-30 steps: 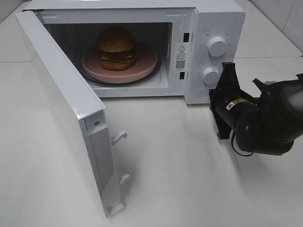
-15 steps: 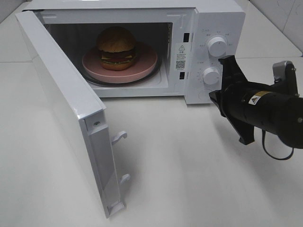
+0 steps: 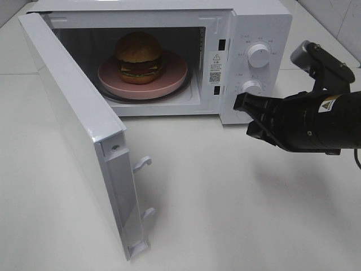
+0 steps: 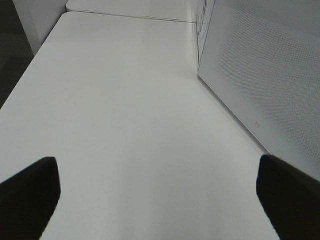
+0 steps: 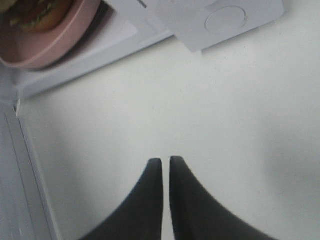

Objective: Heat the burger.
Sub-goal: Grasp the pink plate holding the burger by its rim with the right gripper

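The burger point(image 3: 139, 55), with a brown domed bun and layered filling, stands on a pink plate point(image 3: 172, 77) inside the open microwave point(image 3: 265, 22). An edge of the burger point(image 5: 35, 12) and the plate point(image 5: 60, 42) also shows in the right wrist view. My right gripper point(image 3: 241, 105) is shut and empty, pointing left, just in front of the microwave's lower knob point(image 3: 252, 88). Its fingers point(image 5: 150, 195) touch over the bare table. My left gripper point(image 4: 156, 162) is open and empty, low over the table beside the outer face of the door point(image 4: 265, 85). It is out of the exterior view.
The microwave door point(image 3: 73, 113) stands swung wide open toward the front left, with its latch hooks point(image 3: 142, 164) sticking out. An upper knob point(image 3: 258, 55) sits on the control panel. White table point(image 3: 225, 203) stretches in front of the microwave.
My right arm has swung and turned. Its shut gripper now points left and has moved left, from beside the microwave's right corner to in front of the lower knob. Burger and door are unmoved.
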`<state>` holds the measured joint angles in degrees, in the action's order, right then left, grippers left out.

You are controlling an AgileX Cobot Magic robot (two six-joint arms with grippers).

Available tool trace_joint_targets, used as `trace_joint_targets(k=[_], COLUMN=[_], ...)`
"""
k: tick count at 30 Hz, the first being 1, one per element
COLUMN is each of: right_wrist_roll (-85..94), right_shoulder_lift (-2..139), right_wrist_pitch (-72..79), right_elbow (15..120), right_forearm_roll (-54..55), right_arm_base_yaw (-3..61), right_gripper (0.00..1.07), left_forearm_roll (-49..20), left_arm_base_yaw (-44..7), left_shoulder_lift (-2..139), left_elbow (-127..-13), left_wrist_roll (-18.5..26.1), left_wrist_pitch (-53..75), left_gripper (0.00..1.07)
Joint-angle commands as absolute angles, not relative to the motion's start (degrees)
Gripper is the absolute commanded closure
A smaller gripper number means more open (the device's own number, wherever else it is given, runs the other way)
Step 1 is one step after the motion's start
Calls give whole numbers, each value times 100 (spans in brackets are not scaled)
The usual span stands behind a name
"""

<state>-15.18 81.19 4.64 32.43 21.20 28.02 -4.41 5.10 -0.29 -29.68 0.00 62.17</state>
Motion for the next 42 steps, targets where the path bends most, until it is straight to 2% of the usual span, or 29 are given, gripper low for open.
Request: trace_joint_targets(k=[1,8,11,13,19,26,32,34,35,37,38,39,42], right_wrist_roll=[-539,733,808,1117,1312,1484,3197,4538,4538,6062,6062,6818,7340], right_shoulder_lift=[7981,7964,7964,7964,7953,7953,7953,7953,7953,7953,7953,7953,7953], right_wrist_pitch=[-430,-2435,-2584,-3134,-3386,-3375,-3358,-3380,-3380,-3380,-3380,-3392,-3403], right_elbow=[3432,3953,3999,4223,4566,4876,4979,4979,4979,4979,4979,4979,4979], right_forearm_roll=[2057,1455,1278,521,-527,-848,-1152,-1203,-1203,-1220,-1220,-1192,-1003], right_arm_base_yaw=[2813,2813,2813,2813,2813,2813,2813,2813,2813,2813,2813,2813,2813], right_gripper=[106,105,105,104,102,100,100,99,99,98,98,97,93], left_forearm_roll=[-435,-435,-435,-435,-435,-435,-435,-435,-435,-435,-435,-435,-435], left_arm_base_yaw=[527,527,527,527,527,527,527,527,527,527,527,527,527], left_shoulder_lift=[-52,-52,-52,-52,-52,-52,-52,-52,-52,-52,-52,-52,-52], left_elbow=[-2962,-2962,-2962,-2962,-2962,-2962,-2962,-2962,-2962,-2962,-2962,-2962,-2962], left_wrist_roll=[0,0,0,0,0,0,0,0,0,0,0,0,0], left_wrist_pitch=[6131,6131,6131,6131,6131,6131,6131,6131,6131,6131,6131,6131,6131], left_gripper=[6,6,6,6,6,6,6,6,6,6,6,6,6])
